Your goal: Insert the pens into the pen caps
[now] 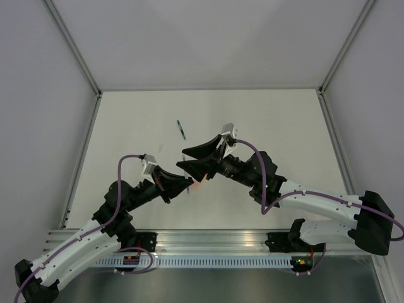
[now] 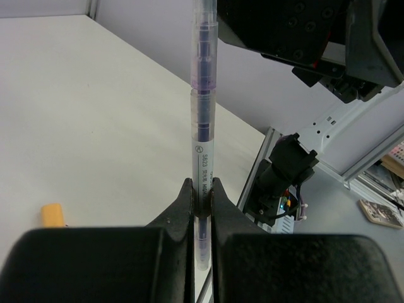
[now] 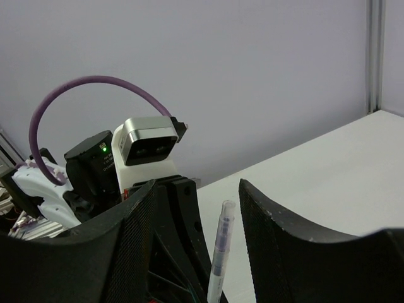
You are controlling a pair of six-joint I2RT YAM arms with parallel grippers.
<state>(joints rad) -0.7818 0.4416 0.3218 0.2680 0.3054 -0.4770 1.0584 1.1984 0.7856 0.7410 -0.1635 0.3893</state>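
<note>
The top view hangs high above and behind both arms, looking down on the white table [image 1: 265, 126] with the bases along its bottom edge. The left wrist camera [image 1: 149, 163] sits tight behind its own fingers [image 2: 180, 214], staring out past the pen [image 2: 203, 126] toward the right arm [image 2: 297, 25]. And the right wrist camera [image 1: 228, 131] peers out between its fingers [image 3: 284, 233], facing left. Both wrist views share that pen, close up.
</note>
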